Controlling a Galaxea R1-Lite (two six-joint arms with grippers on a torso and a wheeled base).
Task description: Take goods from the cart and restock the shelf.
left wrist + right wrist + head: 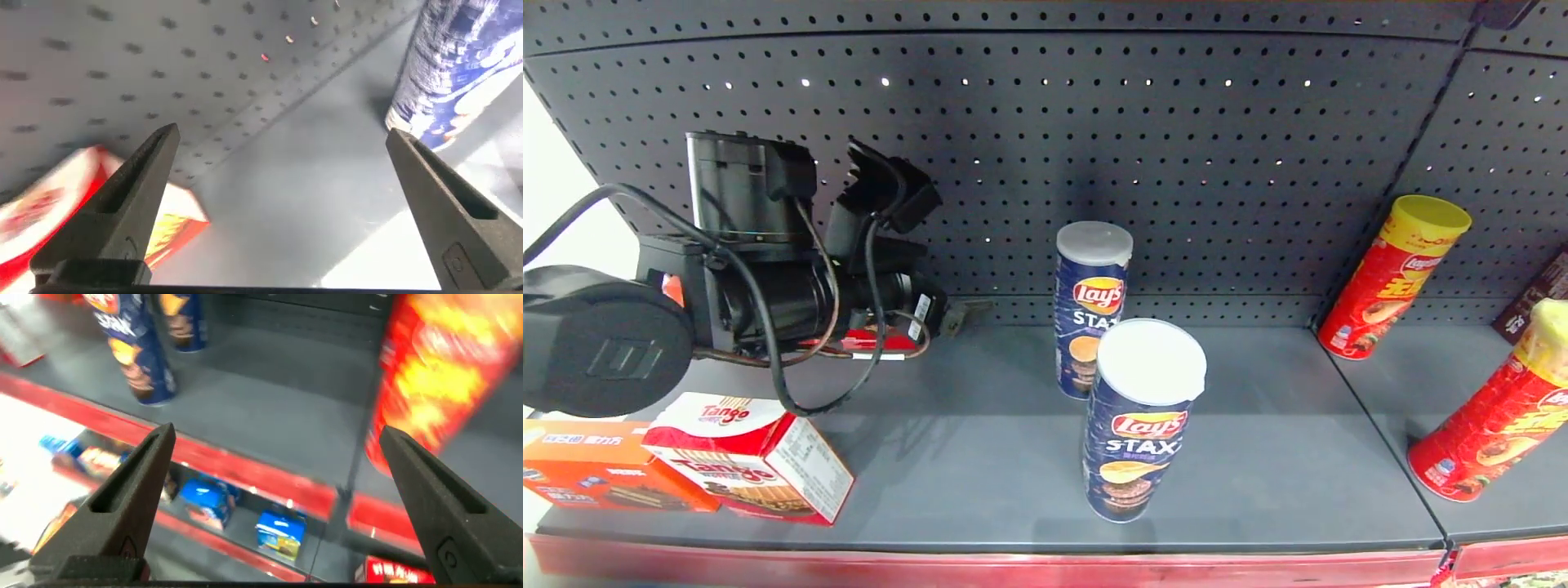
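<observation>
My left gripper (957, 314) is deep in the shelf by the pegboard back panel, open (282, 135) with nothing between its fingers. A red box (57, 208) lies by the back panel beside one finger, and it is partly hidden under the arm (872, 339). Two blue chip cans stand upright mid-shelf, one at the back (1090, 306) and one nearer the front (1141, 420). The back can (458, 73) is off to one side of the left gripper. My right gripper (276, 437) hangs open and empty in front of the shelf's red front edge (245, 469), close to a red chip can (441, 367).
A red-and-white wafer box (756, 457) and an orange box (596, 474) lie at the front left. Two red cans stand in the right bay (1392, 273) (1494, 416), past a seam in the shelf floor. Several blue packs (204, 502) sit on the lower shelf. Open shelf floor (980, 441) lies between the boxes and the cans.
</observation>
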